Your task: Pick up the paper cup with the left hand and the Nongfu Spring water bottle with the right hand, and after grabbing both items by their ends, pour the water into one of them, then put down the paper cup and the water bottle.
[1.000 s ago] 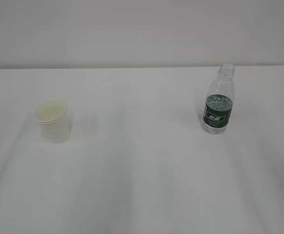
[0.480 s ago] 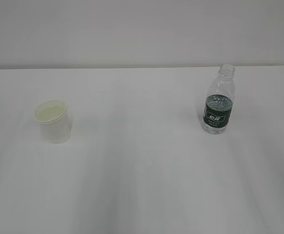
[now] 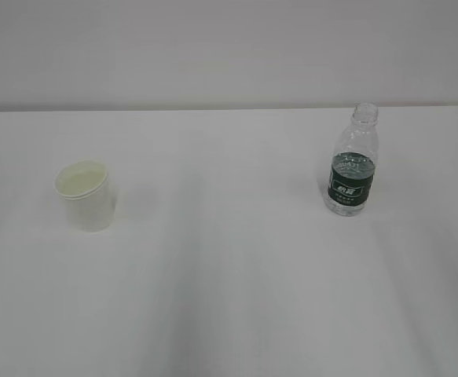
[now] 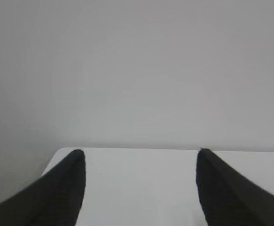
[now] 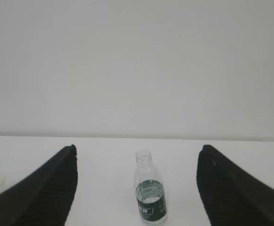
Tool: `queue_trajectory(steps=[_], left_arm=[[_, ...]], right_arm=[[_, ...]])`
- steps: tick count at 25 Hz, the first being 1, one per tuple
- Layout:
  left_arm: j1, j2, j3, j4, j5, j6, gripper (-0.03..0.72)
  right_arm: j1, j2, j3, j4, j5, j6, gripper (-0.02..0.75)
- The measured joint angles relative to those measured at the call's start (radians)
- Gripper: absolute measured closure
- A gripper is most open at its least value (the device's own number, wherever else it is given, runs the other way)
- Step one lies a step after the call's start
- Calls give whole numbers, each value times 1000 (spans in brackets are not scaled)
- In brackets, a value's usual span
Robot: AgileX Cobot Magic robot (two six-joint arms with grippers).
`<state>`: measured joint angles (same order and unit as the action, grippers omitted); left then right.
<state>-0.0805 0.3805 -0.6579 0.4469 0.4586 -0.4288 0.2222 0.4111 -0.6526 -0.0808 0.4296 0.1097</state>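
1. Paper cup (image 3: 86, 195) stands upright at the left middle of the exterior view on the white desk (image 3: 229, 298), its mouth open and its inside pale; neither arm shows in that view.
2. Nongfu Spring water bottle (image 3: 353, 163) stands upright at the right middle of the same view, uncapped, well apart from the cup, with water reaching to about the green label.
3. From the right wrist view the right hand (image 5: 137, 188) has its fingers spread wide and holding nothing; the bottle (image 5: 150, 197) sits between them in the lower centre of the frame, farther off, so the line of approach looks good.
4. The left hand (image 4: 139, 188) likewise shows wide-spread, empty fingers, but mostly bare desk (image 4: 141, 179) and wall lie ahead; the cup shows only faintly at the bottom of its frame.
5. The step in hand appears to be the reach. The left arm probably needs to turn until the cup sits centred between its fingers, then grip low without crushing it.
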Motion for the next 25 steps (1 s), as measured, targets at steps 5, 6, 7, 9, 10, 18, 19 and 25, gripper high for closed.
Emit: queue_trajectory(steps=[5, 6, 7, 9, 10, 18, 19, 25], left_arm=[[0, -52, -77, -185, 208, 201, 165], [0, -59, -90, -227, 244, 243, 169], [0, -63, -95, -256, 283, 271, 174], [0, -78, -103, -301, 348, 312, 183], [0, -84, -103, -309, 379, 322, 185], [0, -183, -144, -421, 632, 436, 190], [0, -192, -148, -428, 661, 443, 190], [0, -219, -159, -488, 787, 449, 193]], right_arm=[[0, -61, -24, 0, 131, 0, 146], [0, -76, -31, 0, 157, 0, 146], [0, -90, -37, 0, 182, 0, 146], [0, -117, -46, 0, 227, -2, 146], [0, -133, -50, 0, 255, -5, 146], [0, -292, -87, 4, 515, -23, 147], [0, -311, -94, 4, 554, -23, 147], [0, -385, -128, 7, 798, -23, 148]])
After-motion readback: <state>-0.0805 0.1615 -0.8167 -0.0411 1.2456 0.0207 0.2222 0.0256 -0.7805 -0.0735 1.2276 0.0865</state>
